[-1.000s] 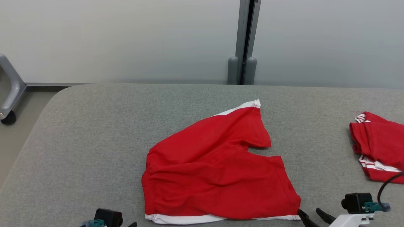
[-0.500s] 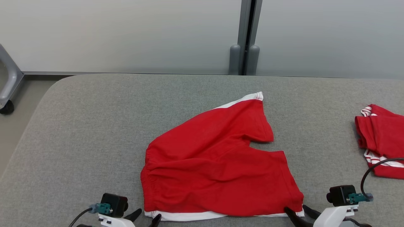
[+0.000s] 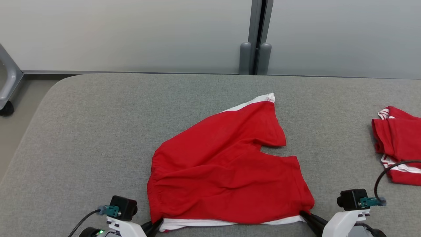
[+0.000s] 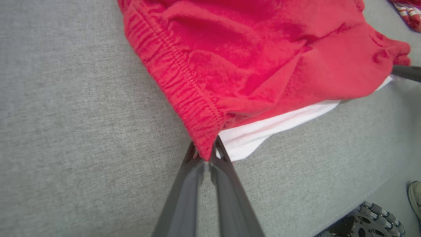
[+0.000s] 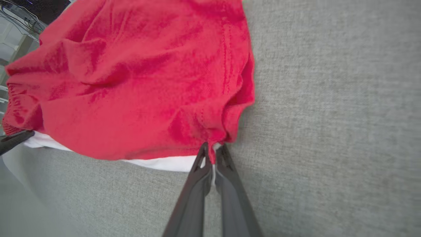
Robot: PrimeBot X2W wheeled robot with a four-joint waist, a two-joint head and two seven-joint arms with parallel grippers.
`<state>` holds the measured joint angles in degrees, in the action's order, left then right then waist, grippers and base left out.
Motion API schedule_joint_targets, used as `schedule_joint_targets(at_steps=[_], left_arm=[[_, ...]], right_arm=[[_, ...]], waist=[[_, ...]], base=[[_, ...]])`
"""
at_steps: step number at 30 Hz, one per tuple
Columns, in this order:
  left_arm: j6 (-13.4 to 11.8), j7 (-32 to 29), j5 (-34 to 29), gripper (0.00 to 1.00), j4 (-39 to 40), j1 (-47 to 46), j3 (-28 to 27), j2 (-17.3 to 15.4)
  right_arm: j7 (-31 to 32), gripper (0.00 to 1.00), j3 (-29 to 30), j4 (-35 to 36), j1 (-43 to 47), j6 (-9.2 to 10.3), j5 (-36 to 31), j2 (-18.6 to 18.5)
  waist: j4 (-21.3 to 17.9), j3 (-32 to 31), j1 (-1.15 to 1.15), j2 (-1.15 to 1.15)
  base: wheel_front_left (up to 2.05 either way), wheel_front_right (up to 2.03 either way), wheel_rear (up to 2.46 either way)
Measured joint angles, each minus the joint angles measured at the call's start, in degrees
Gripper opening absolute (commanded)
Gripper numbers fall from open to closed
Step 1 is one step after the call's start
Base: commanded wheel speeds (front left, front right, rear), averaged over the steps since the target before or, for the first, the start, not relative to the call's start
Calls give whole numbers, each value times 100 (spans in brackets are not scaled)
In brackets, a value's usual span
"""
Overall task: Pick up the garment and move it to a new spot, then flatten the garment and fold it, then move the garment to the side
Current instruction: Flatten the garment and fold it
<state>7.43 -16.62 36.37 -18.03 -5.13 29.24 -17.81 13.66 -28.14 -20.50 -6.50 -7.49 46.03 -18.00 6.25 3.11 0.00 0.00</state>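
Shorts (image 3: 223, 171), lower centre: both bottom corners newly pinched by left gripper (image 4: 206, 157), right gripper (image 5: 212, 155); ready to lift.

**Head view:** the second red garment (image 3: 398, 144) was cut off by the right edge, and the grey wheeled frame (image 3: 11, 87) by the left edge.

**Left wrist view:** a waistband corner of the shorts (image 4: 263, 49) lay hidden between the left fingers (image 4: 184, 187). A shoe (image 4: 415, 197) was cropped at the right edge.

**Right wrist view:** a hem corner was hidden between the right fingers (image 5: 194, 194). The top-left background was too blurred to identify.
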Motion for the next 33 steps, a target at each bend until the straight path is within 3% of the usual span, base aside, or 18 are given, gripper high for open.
schedule_joint_targets(at_steps=[6, 10, 18, 26, 33], left_arm=[[0, -74, 343, 0, 324, 77, 103, -380], [5, -717, 912, 0, 1103, 537, 278, -720], [-201, -1528, 1344, 0, 2401, 1039, 324, -1152], [-355, -2199, 1712, 0, 3277, 1093, 364, -1369], [-236, -2652, 2337, 0, 3320, 338, 123, -1376]], right_arm=[[-135, 0, 253, 396, 64, 0, 651, -146], [56, 0, 615, 983, 470, 0, 1101, -625], [631, 0, 1497, 2092, 1419, -1, 1123, -1087], [1354, 0, 2644, 3162, 1853, -1, 634, -869], [1980, 0, 2706, 3417, 816, -1, 393, -528]], waist=[[21, -162, 0, 0], [22, -321, 0, 0], [-8, -385, 0, 0], [10, -287, 0, 0], [136, 85, 0, 0]], base=[[0, 0, 0], [0, 0, 0], [0, 0, 0], [0, 0, 0], [0, 0, 0]])
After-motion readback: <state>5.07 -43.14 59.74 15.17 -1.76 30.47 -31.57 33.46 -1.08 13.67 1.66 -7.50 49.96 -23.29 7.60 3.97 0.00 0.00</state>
